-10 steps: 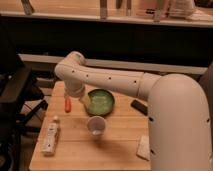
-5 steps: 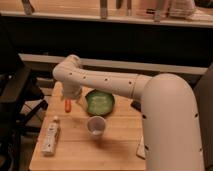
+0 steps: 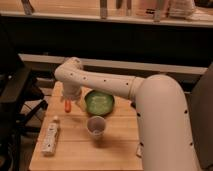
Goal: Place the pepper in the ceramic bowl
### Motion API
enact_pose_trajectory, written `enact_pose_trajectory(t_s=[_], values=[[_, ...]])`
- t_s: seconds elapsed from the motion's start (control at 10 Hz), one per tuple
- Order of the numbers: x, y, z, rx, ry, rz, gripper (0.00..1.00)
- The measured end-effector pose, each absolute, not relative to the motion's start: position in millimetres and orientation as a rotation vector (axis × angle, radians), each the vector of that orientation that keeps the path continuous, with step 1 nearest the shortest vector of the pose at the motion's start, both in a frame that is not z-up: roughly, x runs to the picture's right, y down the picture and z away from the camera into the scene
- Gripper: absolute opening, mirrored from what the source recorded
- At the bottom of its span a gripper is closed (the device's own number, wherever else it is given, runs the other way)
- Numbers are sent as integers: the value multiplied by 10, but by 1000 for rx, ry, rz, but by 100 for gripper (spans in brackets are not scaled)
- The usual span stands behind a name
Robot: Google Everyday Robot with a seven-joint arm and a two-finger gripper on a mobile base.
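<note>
At the near edge of the table [image 3: 75, 156], left side, a pale capped bottle [image 3: 50, 137] lies flat. It carries print, but none of it can be read.

Next back, mid-table: the white cup [image 3: 96, 125] stands upright, apart from everything else.

Behind the cup: the pepper [image 3: 67, 104] lies on the wood, just left of the ceramic bowl [image 3: 102, 102] and not in it. The bowl looks empty.

The gripper [image 3: 73, 99] hangs under the bent wrist, right over the pepper and just beside it. Its jaws are spread wide and hold nothing.

Change over the last second: the arm [image 3: 105, 82] has swung its bulk leftward, and the gripper looks a little lower over the pepper. Pepper, bowl and cup have not shifted.

Judgement: you are still on the approach and no grasp has been made. Your next move calls for a short descent and a close on a slender target. The carry to the bowl is short.

Farthest back: the counter [image 3: 115, 21], with no legible labels or brands.
</note>
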State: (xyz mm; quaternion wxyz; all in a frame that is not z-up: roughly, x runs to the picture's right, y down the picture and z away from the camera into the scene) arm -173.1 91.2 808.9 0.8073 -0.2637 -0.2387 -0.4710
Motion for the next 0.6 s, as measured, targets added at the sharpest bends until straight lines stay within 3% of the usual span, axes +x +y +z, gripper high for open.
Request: enact_pose_trajectory(t_s=[0.6], values=[[-1755,951,8333,-585,-523,-980,80]])
